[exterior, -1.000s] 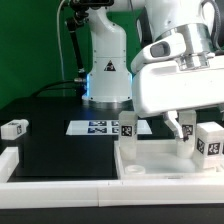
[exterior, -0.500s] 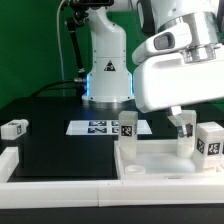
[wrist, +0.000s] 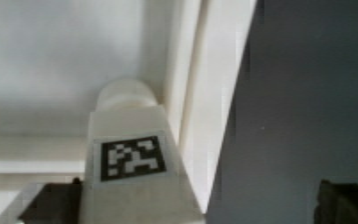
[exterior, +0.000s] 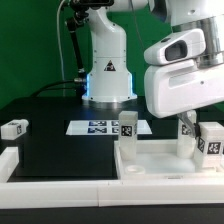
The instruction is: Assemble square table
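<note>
one stubby leg [exterior: 14, 128] lies loose on the black table [exterior: 60, 150] at the exterior view's far left, well apart from the other parts and just behind a white border rail [exterior: 9, 160]. further right, the marker board [exterior: 98, 127] lies flat in front of the robot base [exterior: 105, 70]. beside it a second leg [exterior: 127, 127] stands upright at the corner of the square tabletop [exterior: 160, 158] on that view's left. the gripper [exterior: 185, 124] hangs over the tabletop's right part, above a third leg [wrist: 137, 150] that stands upright by the raised rim. in the wrist view its dark fingers [wrist: 44, 202] sit wide apart on either side of that leg, with a clear gap on one side, so the claw is spread and grips nothing. a fourth leg [exterior: 210, 141] stands at the far right, its tag facing the camera.
</note>
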Controlling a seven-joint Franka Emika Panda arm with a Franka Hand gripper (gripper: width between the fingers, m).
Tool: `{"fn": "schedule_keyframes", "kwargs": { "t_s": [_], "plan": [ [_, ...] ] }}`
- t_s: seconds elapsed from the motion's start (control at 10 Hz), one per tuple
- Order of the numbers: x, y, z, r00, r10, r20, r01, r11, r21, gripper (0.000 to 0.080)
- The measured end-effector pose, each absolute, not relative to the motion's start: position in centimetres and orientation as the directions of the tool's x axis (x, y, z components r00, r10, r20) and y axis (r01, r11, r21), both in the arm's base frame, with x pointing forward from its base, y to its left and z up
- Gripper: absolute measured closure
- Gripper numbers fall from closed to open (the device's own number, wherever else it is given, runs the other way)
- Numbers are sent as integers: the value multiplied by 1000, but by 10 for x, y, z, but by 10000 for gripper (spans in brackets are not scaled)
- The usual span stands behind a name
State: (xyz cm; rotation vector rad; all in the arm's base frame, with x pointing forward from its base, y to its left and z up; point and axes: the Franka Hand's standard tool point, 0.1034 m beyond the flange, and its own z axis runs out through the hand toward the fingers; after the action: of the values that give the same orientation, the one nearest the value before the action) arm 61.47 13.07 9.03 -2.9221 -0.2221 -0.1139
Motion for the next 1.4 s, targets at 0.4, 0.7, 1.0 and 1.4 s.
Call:
{"fn": "schedule_keyframes", "kwargs": {
  "t_s": [0.4,0.7,1.0,1.4],
  "plan": [
    [616,116,92,992,122,45,127,-981,-144,151],
    [617,118,89,995,98,30,101,-986,-134,151],
    [621,114,81,995,95,12,96,-986,-134,151],
    [633,115,75,997,82,12,83,-987,-137,284]
  ]
}}
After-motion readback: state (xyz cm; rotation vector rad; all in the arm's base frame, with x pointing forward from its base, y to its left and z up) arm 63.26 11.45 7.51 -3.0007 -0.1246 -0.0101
